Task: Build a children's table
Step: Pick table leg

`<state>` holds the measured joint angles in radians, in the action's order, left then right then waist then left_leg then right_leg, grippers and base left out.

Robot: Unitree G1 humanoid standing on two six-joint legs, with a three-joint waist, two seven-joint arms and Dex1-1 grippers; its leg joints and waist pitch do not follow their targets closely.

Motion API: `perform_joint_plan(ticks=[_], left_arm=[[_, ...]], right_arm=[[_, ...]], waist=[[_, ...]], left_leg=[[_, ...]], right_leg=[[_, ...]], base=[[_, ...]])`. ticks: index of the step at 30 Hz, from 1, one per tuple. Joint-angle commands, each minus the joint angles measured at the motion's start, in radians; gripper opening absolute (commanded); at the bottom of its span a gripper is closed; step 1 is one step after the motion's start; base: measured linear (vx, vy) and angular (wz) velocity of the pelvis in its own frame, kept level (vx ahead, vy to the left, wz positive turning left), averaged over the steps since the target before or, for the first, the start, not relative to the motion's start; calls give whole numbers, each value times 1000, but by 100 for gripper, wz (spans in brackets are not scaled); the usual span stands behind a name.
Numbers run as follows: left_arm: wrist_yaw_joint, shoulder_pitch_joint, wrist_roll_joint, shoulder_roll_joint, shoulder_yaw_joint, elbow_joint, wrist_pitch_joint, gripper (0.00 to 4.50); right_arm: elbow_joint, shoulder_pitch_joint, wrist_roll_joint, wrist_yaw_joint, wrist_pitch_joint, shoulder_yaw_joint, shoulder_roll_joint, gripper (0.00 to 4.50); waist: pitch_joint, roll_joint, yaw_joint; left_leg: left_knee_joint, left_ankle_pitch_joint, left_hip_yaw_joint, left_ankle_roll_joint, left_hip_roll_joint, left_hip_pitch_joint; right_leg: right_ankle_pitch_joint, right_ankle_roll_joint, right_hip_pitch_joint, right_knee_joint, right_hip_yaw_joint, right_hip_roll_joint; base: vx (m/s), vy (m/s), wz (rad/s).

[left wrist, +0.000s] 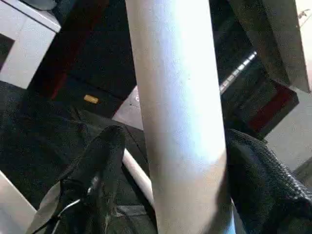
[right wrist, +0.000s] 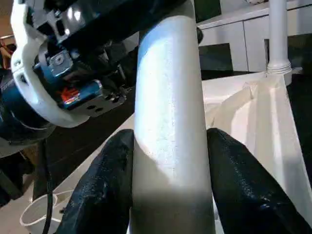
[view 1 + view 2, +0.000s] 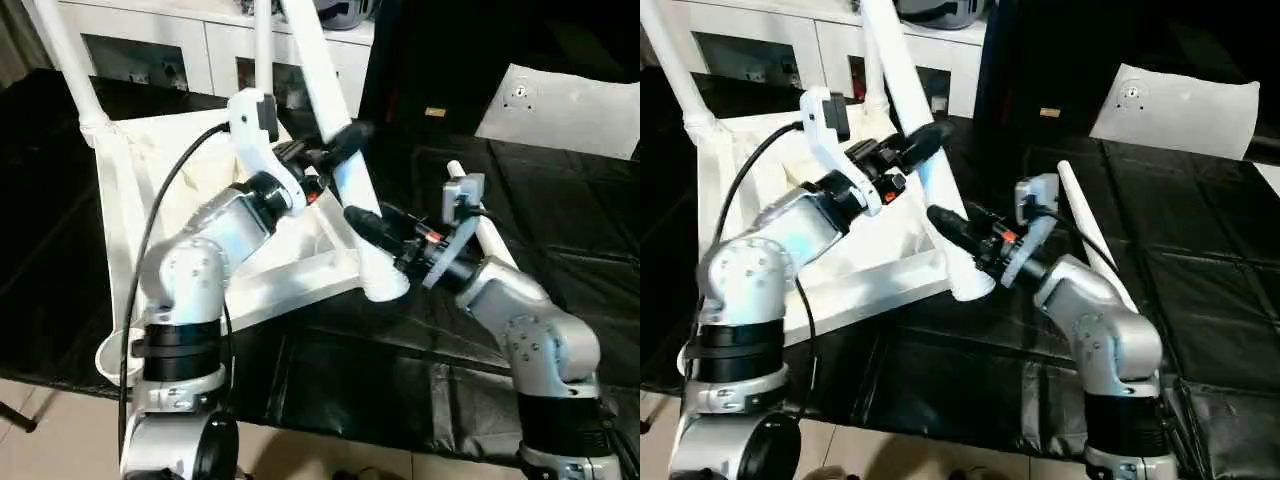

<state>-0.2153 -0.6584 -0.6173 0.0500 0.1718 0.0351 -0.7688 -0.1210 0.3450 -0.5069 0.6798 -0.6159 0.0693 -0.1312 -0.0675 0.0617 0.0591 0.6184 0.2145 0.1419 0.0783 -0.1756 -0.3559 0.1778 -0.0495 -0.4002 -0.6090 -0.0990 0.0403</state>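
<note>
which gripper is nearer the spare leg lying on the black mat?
Right. The right gripper grips the leg being fitted low down, right beside the loose leg lying by its forearm. The left gripper holds the fitted leg higher, farther away.

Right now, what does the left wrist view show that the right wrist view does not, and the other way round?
Left wrist view: a loose tapered white plastic leg lying on black cloth beyond. Right wrist view: the white ribbed tabletop underside, an upright fitted leg and the left gripper. Both: black fingers on either side of the same long white leg.
</note>
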Motion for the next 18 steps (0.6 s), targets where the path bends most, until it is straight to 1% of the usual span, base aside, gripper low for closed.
perform_joint_plan(ticks=[1,2,4,5,8,10,11,12,14,15,16,18], left_arm=[[0,10,-20,13,-2,1,-3,294],[2,11,-23,14,-1,2,-3,291],[10,13,-19,15,0,-2,1,283],[12,16,-16,14,1,-6,6,256],[11,20,-18,15,9,-12,11,251],[14,21,-21,17,13,-12,12,223],[11,20,-28,17,15,-10,10,223],[11,20,-28,17,15,-10,10,210],[7,20,-36,15,16,-8,8,206],[4,20,-43,14,17,-7,7,206],[3,21,-44,14,17,-6,7,195],[0,21,-49,14,16,-6,7,192]], right_arm=[[-25,-1,-4,0,29,0,-5,184],[-25,-1,-6,0,32,-2,-5,184],[-25,0,-9,1,36,-4,-3,184],[-25,0,-10,3,39,-7,-3,184],[-25,1,-14,10,40,-10,-5,184],[-23,0,-15,11,43,-11,-6,184],[-22,0,-17,11,45,-11,-8,184],[-22,0,-17,11,45,-11,-8,184],[-20,-1,-19,11,46,-12,-9,184],[-20,-1,-21,11,46,-13,-10,184],[-20,-2,-22,11,46,-14,-10,184],[-20,-2,-24,11,47,-15,-10,184]], waist=[[74,-8,1],[74,-5,2],[73,-5,1],[72,-4,0],[71,-6,0],[72,-6,1],[72,-5,1],[72,-6,1],[72,-6,1],[72,-8,1],[72,-8,0],[71,-8,1]], left_leg=[[-68,48,-7,-58,-47,-7],[-67,50,-6,-60,-46,-7],[-68,51,-6,-62,-47,-6],[-68,55,-6,-63,-46,-7],[-68,62,-6,-61,-46,-6],[-68,60,-6,-60,-45,-7],[-68,60,-6,-60,-45,-7],[-68,60,-6,-60,-45,-6],[-69,59,-7,-60,-46,-7],[-68,60,-7,-59,-46,-6],[-68,60,-7,-60,-46,-7],[-69,63,-6,-60,-45,-7]], right_leg=[[320,-40,68,97,61,98],[316,-45,68,95,61,99],[316,-48,67,96,61,99],[323,-45,67,97,61,98],[345,-38,65,100,60,98],[344,-35,66,100,61,99],[342,-33,66,99,61,98],[343,-33,66,99,61,99],[337,-37,66,99,61,99],[332,-38,65,98,61,98],[332,-38,66,99,61,99],[335,-38,66,99,61,98]], base=[[0,0,0],[0,0,0],[0,0,0],[0,0,0],[0,0,0],[0,0,0],[0,0,0],[0,0,0],[0,0,0],[0,0,0],[0,0,0],[0,0,0]])
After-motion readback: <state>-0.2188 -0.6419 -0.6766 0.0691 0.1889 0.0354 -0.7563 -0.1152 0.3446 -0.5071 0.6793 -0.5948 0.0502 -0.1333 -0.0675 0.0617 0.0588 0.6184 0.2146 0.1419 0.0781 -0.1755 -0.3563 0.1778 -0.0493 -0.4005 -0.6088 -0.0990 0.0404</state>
